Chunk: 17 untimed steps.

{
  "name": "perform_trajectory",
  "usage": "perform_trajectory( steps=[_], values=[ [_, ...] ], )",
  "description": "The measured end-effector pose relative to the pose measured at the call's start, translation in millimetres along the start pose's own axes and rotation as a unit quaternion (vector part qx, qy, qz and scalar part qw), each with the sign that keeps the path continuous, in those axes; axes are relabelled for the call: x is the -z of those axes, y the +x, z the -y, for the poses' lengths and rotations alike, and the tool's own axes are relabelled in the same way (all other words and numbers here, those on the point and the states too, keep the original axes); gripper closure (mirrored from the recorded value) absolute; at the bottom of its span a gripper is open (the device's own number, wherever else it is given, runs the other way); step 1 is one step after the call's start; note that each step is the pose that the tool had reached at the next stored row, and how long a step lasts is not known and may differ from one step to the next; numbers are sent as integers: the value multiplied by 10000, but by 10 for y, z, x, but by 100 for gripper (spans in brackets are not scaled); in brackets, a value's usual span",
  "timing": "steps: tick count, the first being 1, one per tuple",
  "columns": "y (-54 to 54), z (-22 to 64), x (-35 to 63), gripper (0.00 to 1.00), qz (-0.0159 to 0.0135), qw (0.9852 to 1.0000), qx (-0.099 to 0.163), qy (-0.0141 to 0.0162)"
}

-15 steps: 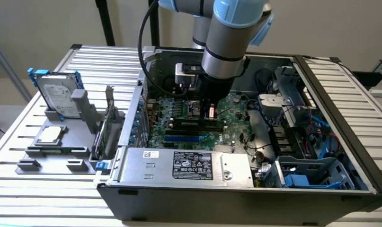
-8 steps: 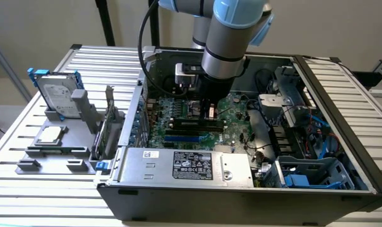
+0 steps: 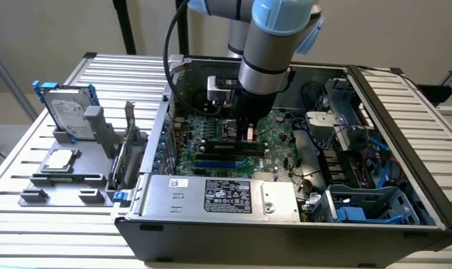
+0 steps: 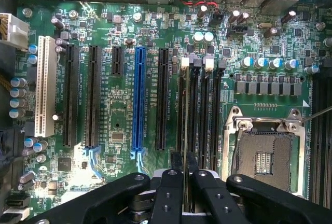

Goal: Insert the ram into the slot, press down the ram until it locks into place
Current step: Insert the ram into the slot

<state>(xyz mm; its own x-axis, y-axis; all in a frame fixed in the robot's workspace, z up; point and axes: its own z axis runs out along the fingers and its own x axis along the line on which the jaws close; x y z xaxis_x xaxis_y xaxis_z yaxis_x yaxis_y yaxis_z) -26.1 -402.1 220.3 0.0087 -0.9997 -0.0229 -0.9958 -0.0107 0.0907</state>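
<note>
In the wrist view my gripper (image 4: pixel 183 159) is shut on the ram (image 4: pixel 185 185), a thin stick seen edge-on between the two black fingers (image 4: pixel 171 193). It lines up with the slot (image 4: pixel 182 110), the outermost of several parallel black sockets, on the side towards the blue slot. In the exterior view the gripper (image 3: pixel 247 134) reaches down into the open computer case, holding the ram (image 3: pixel 247 130) just over the black sockets (image 3: pixel 229 149) on the green motherboard. Whether the ram's lower edge touches the slot, I cannot tell.
A blue expansion slot (image 4: pixel 138 99) and black ones lie beside the sockets, the silver processor socket (image 4: pixel 264 156) on the other side. The power supply (image 3: pixel 218 196) fills the case front, a drive cage (image 3: pixel 368 207) and cables its right. A hard drive (image 3: pixel 69 115) stands outside.
</note>
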Motion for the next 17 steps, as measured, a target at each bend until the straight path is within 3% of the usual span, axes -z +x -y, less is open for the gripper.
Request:
perform_trajectory(
  steps=[7, 8, 9, 10, 17],
  values=[
    [0, 2, -18, 85, 2, 10000, 1, 7],
    [0, 1, -17, 78, 5, 10000, 1, 8],
    [0, 0, -7, 78, 12, 10000, 1, 8],
    [0, -2, 17, 72, 15, 10000, 1, 8],
    [-6, -35, 259, 72, 33, 10000, 3, 8]
  ],
)
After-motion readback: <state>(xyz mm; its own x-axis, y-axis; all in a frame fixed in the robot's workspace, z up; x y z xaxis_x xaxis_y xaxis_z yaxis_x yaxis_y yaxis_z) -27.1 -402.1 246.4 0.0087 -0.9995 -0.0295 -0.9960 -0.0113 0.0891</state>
